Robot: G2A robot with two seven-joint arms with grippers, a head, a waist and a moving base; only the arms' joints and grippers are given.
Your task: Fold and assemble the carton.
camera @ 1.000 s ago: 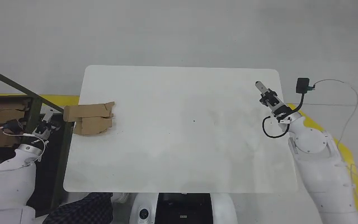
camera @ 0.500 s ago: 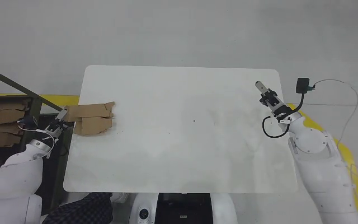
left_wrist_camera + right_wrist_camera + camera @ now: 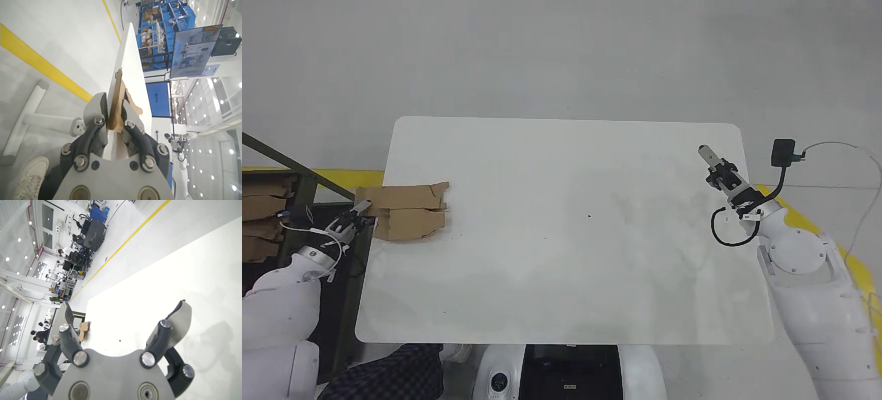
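Note:
A flattened brown carton (image 3: 407,210) lies at the table's left edge, its end sticking out past the rim. My left gripper (image 3: 360,211) is at that overhanging end. In the left wrist view its two fingers (image 3: 101,108) clamp the carton (image 3: 116,98) from both sides, so the left gripper (image 3: 114,107) is shut on it. My right gripper (image 3: 707,155) hovers over the far right part of the table, open and holding nothing. In the right wrist view the right gripper (image 3: 123,306) has its fingers spread wide, with the carton (image 3: 84,328) small across the table.
The white table (image 3: 572,260) spreads bare between the two arms. Left of it, off the table, a dark rack (image 3: 302,185) holds a stack of flat cartons (image 3: 262,208). A small black device on a cable (image 3: 784,152) sits beyond the table's right edge.
My left gripper came in from beside the rack to the carton's overhanging end and closed around it. The carton barely shifted. The right arm stayed still.

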